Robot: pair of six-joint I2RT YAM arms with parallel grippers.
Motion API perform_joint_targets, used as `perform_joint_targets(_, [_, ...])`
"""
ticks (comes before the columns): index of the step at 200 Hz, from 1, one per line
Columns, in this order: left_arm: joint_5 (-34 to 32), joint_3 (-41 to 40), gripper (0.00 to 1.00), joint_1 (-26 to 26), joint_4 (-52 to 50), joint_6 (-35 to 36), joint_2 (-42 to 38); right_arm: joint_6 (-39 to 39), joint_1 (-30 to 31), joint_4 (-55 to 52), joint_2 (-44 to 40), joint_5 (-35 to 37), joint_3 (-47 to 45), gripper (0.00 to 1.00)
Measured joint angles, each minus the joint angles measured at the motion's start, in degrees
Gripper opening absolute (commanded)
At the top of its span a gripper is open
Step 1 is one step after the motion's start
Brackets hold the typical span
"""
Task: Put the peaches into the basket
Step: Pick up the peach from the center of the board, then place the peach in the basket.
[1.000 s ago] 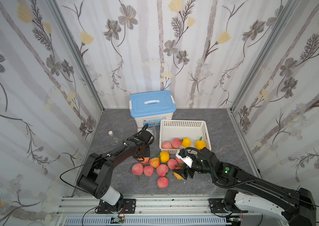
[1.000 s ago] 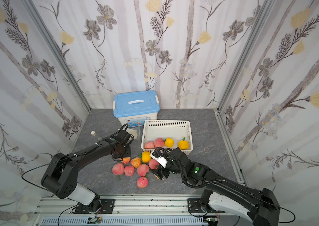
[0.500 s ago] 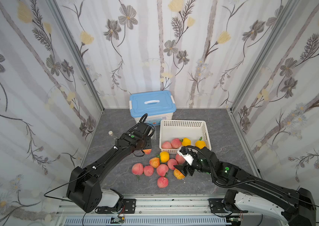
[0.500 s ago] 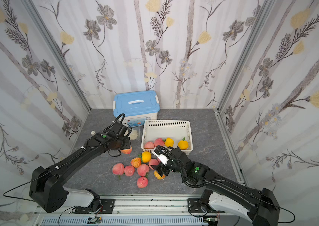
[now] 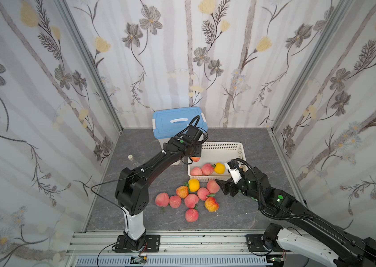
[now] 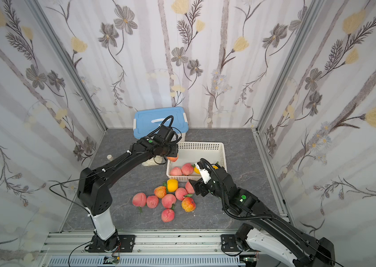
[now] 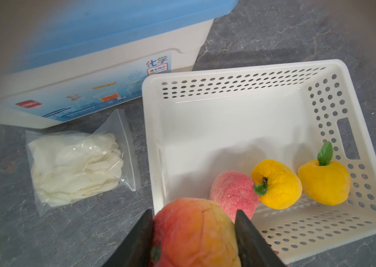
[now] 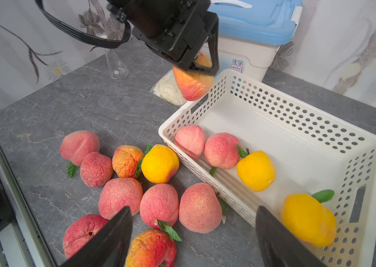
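Observation:
My left gripper (image 7: 194, 222) is shut on an orange-red peach (image 8: 192, 85) and holds it in the air over the left end of the white perforated basket (image 5: 219, 144). Several peaches lie in the basket, two pink (image 8: 221, 150) and two yellow (image 8: 256, 171). Several more peaches (image 5: 191, 200) lie in a loose pile on the grey table in front of the basket. My right gripper (image 8: 194, 209) stands open above the pile's right side and the basket's near rim, with nothing between its fingers. In both top views my right arm hides one yellow peach in the basket.
A white storage box with a blue lid (image 5: 177, 120) stands behind the basket, close to my left wrist. A small plastic bag (image 7: 76, 166) lies left of the basket. A glass flask (image 8: 116, 64) stands further left. Aluminium rails run along the front edge.
My left arm has lifted the orange-red peach off the pile and carried it back and right to the basket's left end. My right gripper has drawn back from the orange-blushed peach towards the basket.

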Motion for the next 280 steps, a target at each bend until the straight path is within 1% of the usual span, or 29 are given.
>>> perform_joint_targets(20, [-0.13, 7.67, 0.55, -0.44, -0.24, 1.7, 7.43, 1.29, -0.59, -1.99, -1.09, 1.44, 0.09, 0.85])
perform_joint_targets(36, [-0.28, 11.37, 0.55, -0.63, -0.39, 2.64, 11.87, 2.08, -0.98, -3.54, -1.57, 2.32, 0.15, 0.86])
perform_joint_targets(63, [-0.52, 13.2, 0.55, -0.68, -0.59, 3.39, 16.2, 2.95, -1.14, -4.9, -1.88, 2.75, 0.15, 0.86])
perform_joint_targets(98, [-0.68, 13.25, 0.56, -0.83, -0.68, 3.76, 19.06, 3.21, -1.18, -5.84, -1.92, 2.75, -0.09, 0.86])
perform_joint_targets(172, [-1.09, 12.79, 0.59, -0.94, 0.0, 3.78, 22.56, 3.67, -1.25, -5.86, -1.42, 2.21, -0.92, 0.86])
perform_joint_targets(182, [-1.09, 12.74, 0.62, -0.98, 0.09, 3.78, 22.82, 3.76, -1.22, -5.84, -1.42, 2.12, -1.03, 0.86])
perform_joint_targets(199, [-1.09, 12.66, 0.72, -1.05, 0.2, 3.74, 23.12, 3.76, -1.22, -5.88, -1.38, 2.1, -1.27, 0.86])
perform_joint_targets(209, [-1.09, 12.63, 0.75, -1.05, 0.2, 3.74, 23.17, 3.76, -1.22, -5.84, -1.29, 2.1, -1.33, 0.86])
perform_joint_targets(233, [-1.16, 12.7, 0.79, -1.09, 0.17, 3.72, 23.15, 3.78, -1.25, -5.86, -1.14, 2.08, -1.4, 0.87])
perform_joint_targets(255, [-1.44, 12.72, 0.79, -1.09, -0.24, 3.72, 22.23, 4.26, -1.25, -5.86, -1.11, 2.03, -1.4, 0.87])
perform_joint_targets(280, [-1.62, 11.69, 0.79, -1.09, 0.26, 3.74, 17.68, 4.79, -1.25, -6.49, -1.07, 1.55, -0.9, 0.88])
